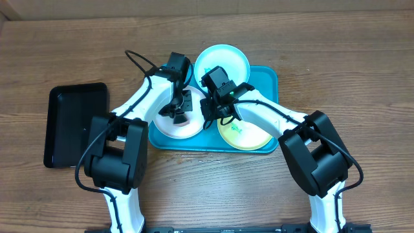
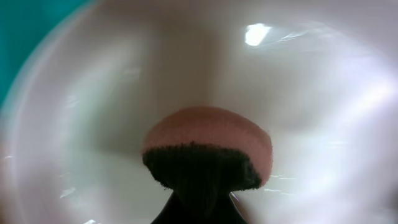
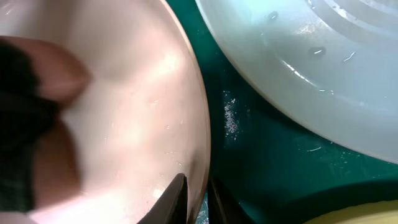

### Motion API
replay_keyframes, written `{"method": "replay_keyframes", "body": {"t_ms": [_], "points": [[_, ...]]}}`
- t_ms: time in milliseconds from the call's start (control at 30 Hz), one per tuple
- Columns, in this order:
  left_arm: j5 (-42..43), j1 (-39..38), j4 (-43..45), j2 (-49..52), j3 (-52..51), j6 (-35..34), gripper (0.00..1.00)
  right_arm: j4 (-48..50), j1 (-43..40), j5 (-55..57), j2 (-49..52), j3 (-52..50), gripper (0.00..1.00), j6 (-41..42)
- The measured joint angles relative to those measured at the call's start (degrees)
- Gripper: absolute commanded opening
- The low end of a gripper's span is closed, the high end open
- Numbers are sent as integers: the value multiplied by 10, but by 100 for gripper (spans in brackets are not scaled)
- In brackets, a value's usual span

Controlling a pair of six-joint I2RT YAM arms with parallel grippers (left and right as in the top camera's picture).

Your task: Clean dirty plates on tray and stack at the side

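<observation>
The white plate lies at the left of the turquoise tray. The pale blue plate leans at the tray's far edge. The yellow-green plate, with teal smears, lies at the front right. My left gripper is shut on a pink sponge with a dark green scouring side, pressed on the white plate. My right gripper is part open around the white plate's right rim, one finger inside and one outside. The pale blue plate lies just beyond it.
A smaller black tray lies on the wooden table left of the turquoise tray. Both arms cross over the middle of the turquoise tray. Tray floor shows between the white and pale blue plates.
</observation>
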Motion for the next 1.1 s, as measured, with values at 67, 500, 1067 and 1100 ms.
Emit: {"method": "replay_keyframes", "body": {"t_ms": [67, 500, 1067, 1100], "points": [[-54, -1, -22, 0, 0, 0, 4, 0, 0, 0, 0, 0, 13, 0], [-228, 0, -100, 1, 10, -7, 4, -7, 1, 0, 0, 0, 4, 5], [-17, 199, -185, -118, 122, -78, 4, -200, 98, 263, 0, 189, 4, -82], [-5, 217, -194, -118, 122, -77, 4, -207, 112, 303, 0, 201, 4, -93]]}}
